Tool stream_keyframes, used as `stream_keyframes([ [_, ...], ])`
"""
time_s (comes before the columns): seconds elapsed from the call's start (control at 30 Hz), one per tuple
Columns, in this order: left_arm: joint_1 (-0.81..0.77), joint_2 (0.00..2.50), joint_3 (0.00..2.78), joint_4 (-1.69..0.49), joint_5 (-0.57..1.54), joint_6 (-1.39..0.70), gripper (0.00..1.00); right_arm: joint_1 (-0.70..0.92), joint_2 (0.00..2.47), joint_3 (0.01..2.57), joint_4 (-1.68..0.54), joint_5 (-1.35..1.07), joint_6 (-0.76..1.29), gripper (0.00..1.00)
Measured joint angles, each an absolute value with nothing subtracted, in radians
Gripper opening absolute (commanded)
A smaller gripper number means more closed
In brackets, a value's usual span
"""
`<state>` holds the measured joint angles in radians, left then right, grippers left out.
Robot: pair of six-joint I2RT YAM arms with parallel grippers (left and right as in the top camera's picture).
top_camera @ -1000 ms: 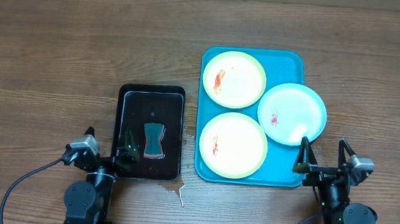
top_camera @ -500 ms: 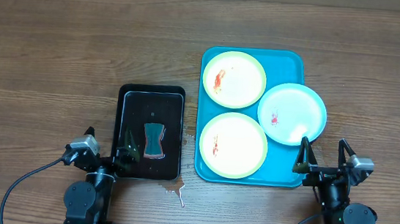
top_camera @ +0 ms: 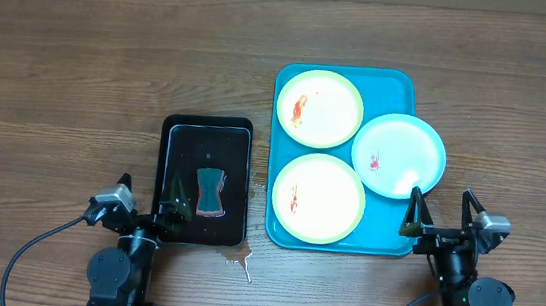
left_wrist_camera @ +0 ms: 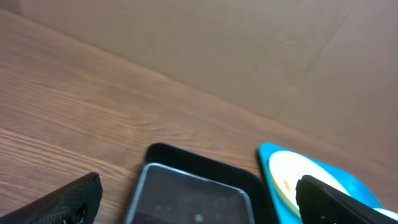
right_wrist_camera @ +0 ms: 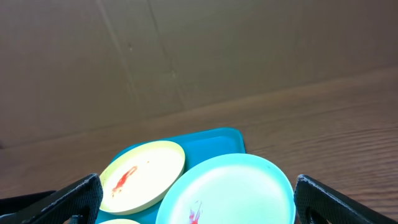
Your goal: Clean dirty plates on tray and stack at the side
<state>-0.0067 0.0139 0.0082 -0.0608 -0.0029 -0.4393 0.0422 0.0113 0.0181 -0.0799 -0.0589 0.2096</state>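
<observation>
Right pincer (top_camera: 441,207) gaping open, empty; tray (top_camera: 400,85) lying just ahead, three smeared plates (top_camera: 318,199) sitting on it. Left pincer (top_camera: 148,199) gaping open too, empty, black tray (top_camera: 182,139) lying just ahead.

Our overhead view looks straight down on the brown wooden table (top_camera: 111,57) from well above, taking in a broad stretch of it. Our left wrist view sits low, close over the tabletop, facing forward toward the brown cardboard wall (left_wrist_camera: 217,43). The small black rectangular tray (left_wrist_camera: 205,167) lies at its bottom centre. Our right wrist view faces the same way, equally low. All three views share the large turquoise-blue rectangular plastic tray (top_camera: 395,89).
</observation>
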Motion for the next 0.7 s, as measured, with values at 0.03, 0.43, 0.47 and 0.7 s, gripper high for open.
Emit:
stream_keyframes([
  [0.03,-0.007,0.014,0.008,-0.042,0.014,-0.448,1.00,0.042,0.011,0.018,-0.070,-0.069,0.210,1.00],
  [0.43,-0.007,0.200,0.373,-0.230,0.107,-0.394,1.00,0.046,0.175,0.344,-0.257,-0.274,0.183,1.00],
  [0.47,-0.007,0.256,0.450,-0.288,0.109,-0.385,1.00,0.047,0.212,0.398,-0.278,-0.277,0.180,1.00],
  [0.7,-0.007,0.738,1.026,-0.799,0.196,-0.355,1.00,0.046,0.628,0.920,-0.728,-0.300,0.162,1.00],
])
